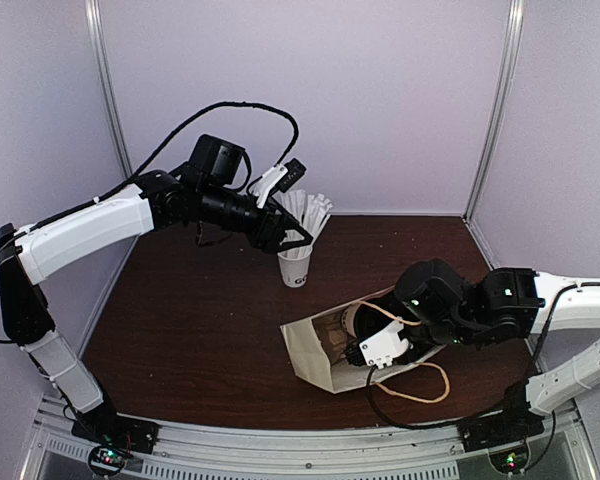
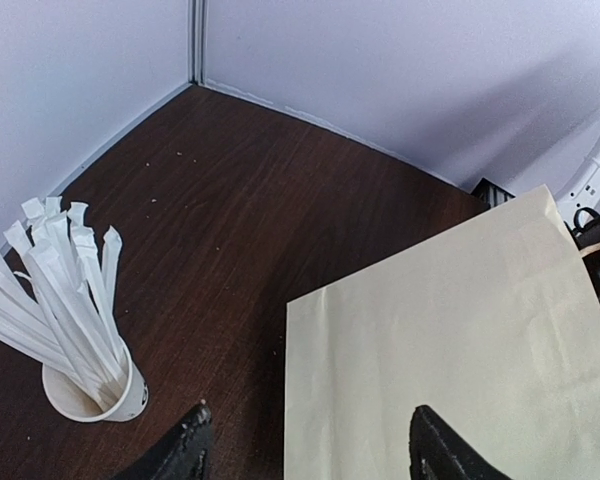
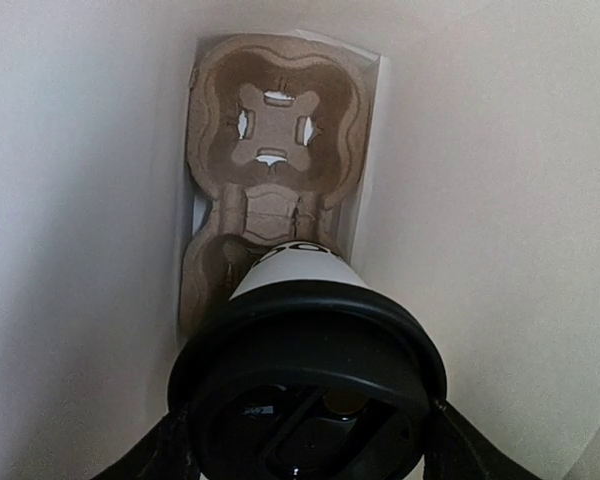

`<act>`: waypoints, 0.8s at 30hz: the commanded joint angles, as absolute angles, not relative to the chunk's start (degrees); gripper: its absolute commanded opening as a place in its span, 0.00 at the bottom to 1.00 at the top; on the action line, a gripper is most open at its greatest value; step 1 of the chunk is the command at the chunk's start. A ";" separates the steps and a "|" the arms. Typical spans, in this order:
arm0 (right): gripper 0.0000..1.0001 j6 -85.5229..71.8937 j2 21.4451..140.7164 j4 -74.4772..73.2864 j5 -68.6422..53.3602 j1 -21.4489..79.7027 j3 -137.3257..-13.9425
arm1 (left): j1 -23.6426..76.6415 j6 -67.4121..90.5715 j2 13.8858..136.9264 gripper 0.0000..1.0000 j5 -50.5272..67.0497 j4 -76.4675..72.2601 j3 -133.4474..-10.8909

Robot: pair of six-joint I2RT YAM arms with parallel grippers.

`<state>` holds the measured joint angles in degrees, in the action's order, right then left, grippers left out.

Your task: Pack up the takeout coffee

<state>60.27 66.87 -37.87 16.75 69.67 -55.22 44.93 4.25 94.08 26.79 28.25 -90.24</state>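
The takeout coffee is inside the paper bag, which lies on its side on the worktop at lower centre of the overhead view. The bag's mouth and cord handles face right, toward the right arm. The right gripper reaches in through the mouth. Its fingers press against opposite sides of the black lid, so it is judged to be gripping the cup. The cup's long axis runs straight away from the gripper, lid nearest and base farthest, along the length of the bag toward its closed end. At that end a pulp tray stands against the bag's bottom, with two wells. The upper well is empty. The base of the white cup lies at the lower well; whether it is fully seated cannot be told. The coming move therefore depends on keeping this axis aligned with the lower well. The left gripper is spread open and empty above the worktop. It is near the cup of wrapped sticks at upper centre of the overhead view, and farther from the coffee than the right gripper.
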 commanded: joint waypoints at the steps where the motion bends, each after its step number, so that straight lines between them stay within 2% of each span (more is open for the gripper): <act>1: 0.50 59.84 68.33 -35.92 18.56 68.27 -54.71 | 44.41 4.86 94.52 0.68 28.21 24.97 -89.13; 15: 0.50 58.91 73.60 -35.87 16.99 64.65 -57.62 | 43.34 5.49 95.57 0.68 31.55 24.56 -88.48; 24: 0.50 60.63 74.55 -35.30 17.85 64.58 -62.06 | 39.97 6.99 100.54 0.67 29.26 32.78 -91.70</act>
<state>59.81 73.95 -36.58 16.62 64.88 -60.10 42.48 6.13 97.86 29.52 28.82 -89.60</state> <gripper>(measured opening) 0.705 0.673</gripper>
